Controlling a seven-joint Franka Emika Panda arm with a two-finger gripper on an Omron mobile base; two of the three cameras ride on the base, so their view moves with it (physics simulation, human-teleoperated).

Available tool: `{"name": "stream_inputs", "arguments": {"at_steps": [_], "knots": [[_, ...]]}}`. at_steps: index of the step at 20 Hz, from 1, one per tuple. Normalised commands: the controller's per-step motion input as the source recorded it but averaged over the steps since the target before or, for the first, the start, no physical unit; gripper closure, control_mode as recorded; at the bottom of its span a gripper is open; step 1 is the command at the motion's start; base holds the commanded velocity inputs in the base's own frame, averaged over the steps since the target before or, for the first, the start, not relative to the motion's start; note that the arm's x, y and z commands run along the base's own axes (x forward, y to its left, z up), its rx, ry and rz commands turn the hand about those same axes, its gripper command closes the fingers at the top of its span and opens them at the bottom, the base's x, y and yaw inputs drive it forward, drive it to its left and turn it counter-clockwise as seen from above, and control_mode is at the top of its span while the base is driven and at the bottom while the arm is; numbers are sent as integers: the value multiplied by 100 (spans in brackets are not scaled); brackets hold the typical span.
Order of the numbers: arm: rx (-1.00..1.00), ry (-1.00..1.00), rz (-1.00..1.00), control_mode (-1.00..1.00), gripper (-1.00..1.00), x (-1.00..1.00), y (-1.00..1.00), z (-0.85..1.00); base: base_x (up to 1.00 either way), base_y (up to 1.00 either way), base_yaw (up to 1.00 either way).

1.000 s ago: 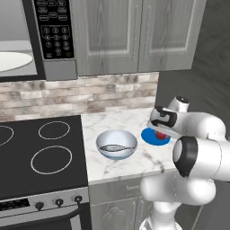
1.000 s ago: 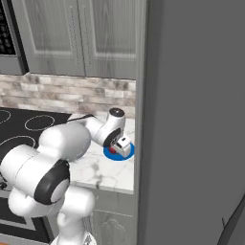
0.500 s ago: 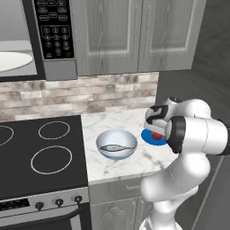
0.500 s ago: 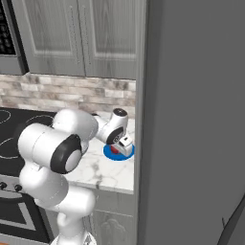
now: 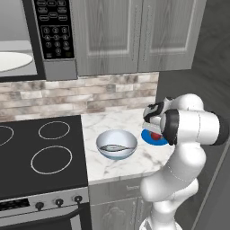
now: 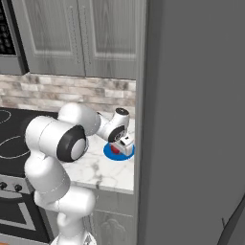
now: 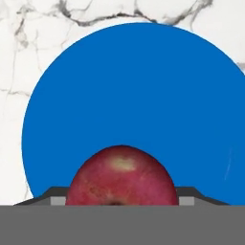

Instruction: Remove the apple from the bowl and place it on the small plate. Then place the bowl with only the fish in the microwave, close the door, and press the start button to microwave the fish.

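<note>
– Up at the far left, what hangs over the stove?

– That is the microwave, with its black keypad facing us. The cavity stands open to view, and a flat white turntable plate lies inside. Below it is the black stove with its rings.

– And to the right of the stove?

– A marble bench begins there, under grey cabinets and a brick-pattern backsplash. The bowl sits on it near the stove's edge, upright, with the fish lying across its bottom. I see nothing else in the bowl.

– Where has the apple got to?

– Further right, on the small plate. The blue disc lies flat on the bench, just beside the bowl but apart from it. The apple rests on it, near the middle.

– What about the pincer?

– The pincer is down at the plate, with the arm bent low over the bench. From the hand's own camera, the apple sits between the two finger tips, with the plate spreading beyond it and marble around that.

– Is the apple gripped or let go?

– The jaws stand wide, one on each side of the apple and very near its skin. Whether they press on it, I cannot tell.

– And at the far right?

– From the right base view, the pincer hangs over the blue plate, close beside a tall dark panel that ends the bench.
</note>
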Motion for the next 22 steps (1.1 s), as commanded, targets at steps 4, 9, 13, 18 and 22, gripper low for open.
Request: {"name": "stream_inputs", "arguments": {"at_steps": [4, 9, 13, 18, 22], "knots": [[0, 0, 0, -100, -100, 0, 3, 1, 0, 0, 0], [0, 0, -1, -100, -100, -10, 0, 51, 0, 0, 0], [-2, -4, 0, -100, -100, -18, 0, 69, 0, 0, 0], [0, -5, 0, -100, -100, -31, 18, 54, 0, 0, 0], [0, 0, 0, -100, -100, -38, 78, 1, 0, 0, 0]]}}
